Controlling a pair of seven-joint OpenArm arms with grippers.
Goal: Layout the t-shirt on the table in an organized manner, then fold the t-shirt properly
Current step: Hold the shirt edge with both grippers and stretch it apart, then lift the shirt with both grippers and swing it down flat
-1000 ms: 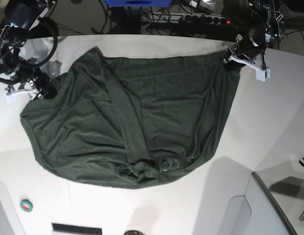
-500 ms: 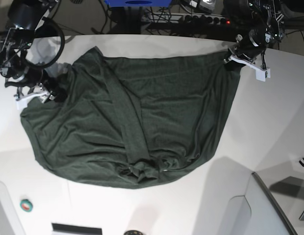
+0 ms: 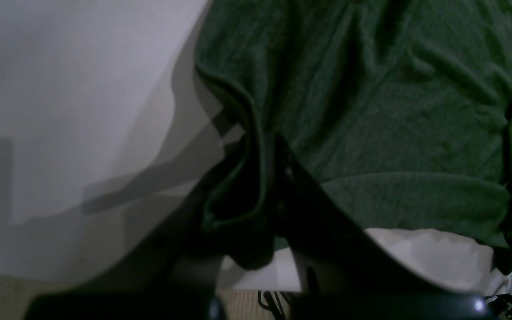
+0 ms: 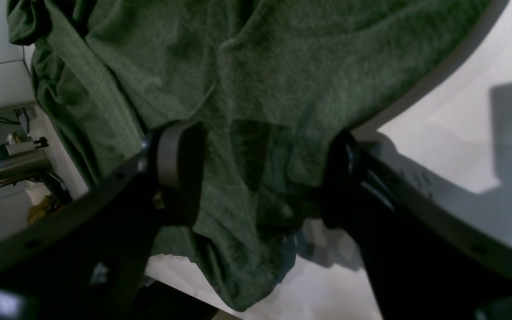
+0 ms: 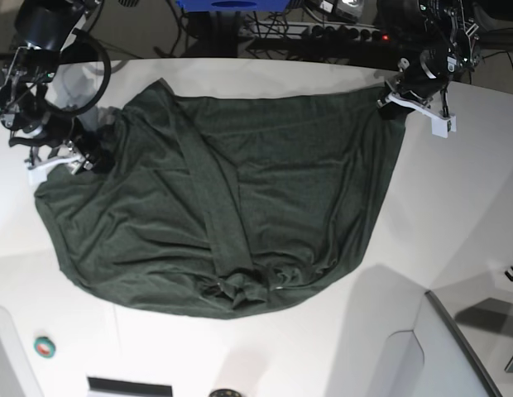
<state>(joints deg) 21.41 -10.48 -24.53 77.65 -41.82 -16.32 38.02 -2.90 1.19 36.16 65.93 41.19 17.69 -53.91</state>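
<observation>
- I am seeing the t-shirt lying spread over the middle of the white tabletop, its long axis running side to side across the base view, slightly longer than it is deep.
- Its straight edge is lying along the far side of the tabletop, and the rounded, bunched edge is pointing toward the near side, where a small knot of gathered cloth is sitting.
- A folded band of fabric is running from the far left corner down to that knot, crossing the shirt on a slant.
- The cloth is dark green, a soft matte knit, plain, rippling in shallow wrinkles; the tabletop is glossy and smooth with a curved edge.
- The left claw is pinching the far corner on the base view's right, its jaws together and clamped on a fold of hem, as I am seeing in the left wrist view.
- The right claw is sitting at the opposite edge with its jaws standing apart, cloth lying between the pads; I cannot tell whether they are touching it.
- A small green and red round thing is lying near the tabletop's front left.
</observation>
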